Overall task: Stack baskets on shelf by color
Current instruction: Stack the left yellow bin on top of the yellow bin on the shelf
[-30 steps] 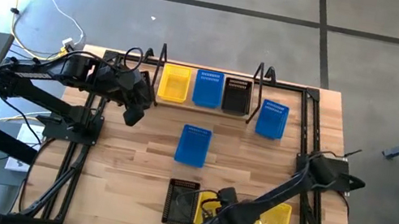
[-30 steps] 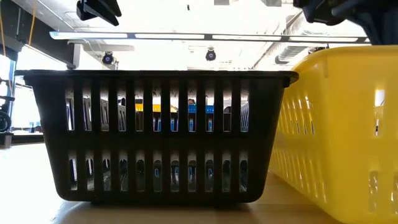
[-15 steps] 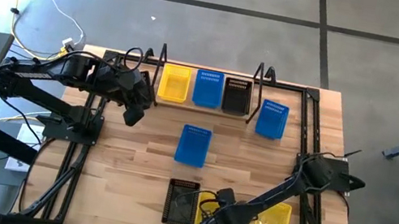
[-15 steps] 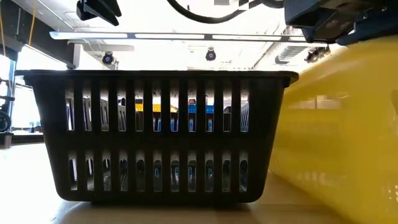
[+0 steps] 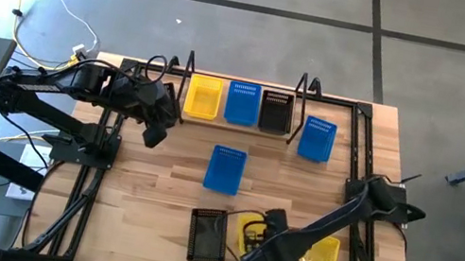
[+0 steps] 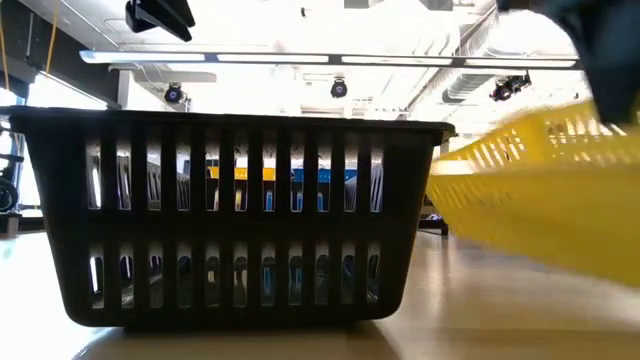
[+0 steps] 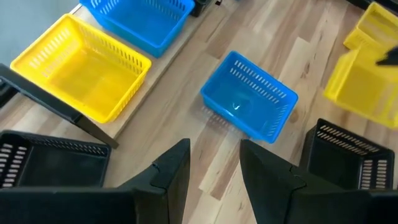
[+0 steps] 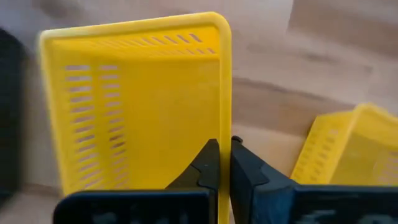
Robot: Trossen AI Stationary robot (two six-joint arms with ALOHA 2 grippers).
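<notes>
Gripping yellow basket (image 8: 143, 99), right claw (image 8: 224, 163)

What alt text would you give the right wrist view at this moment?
The right gripper pinches the rim of a yellow basket, its dark fingers closed on the basket's side wall, with the basket tilted above the wooden table. A second yellow basket sits beyond it on the table.

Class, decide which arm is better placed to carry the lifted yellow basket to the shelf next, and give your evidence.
The right. Its gripper is shut on the yellow basket's rim, tilting it off the table. The left gripper hovers open and empty beside the shelf.
</notes>
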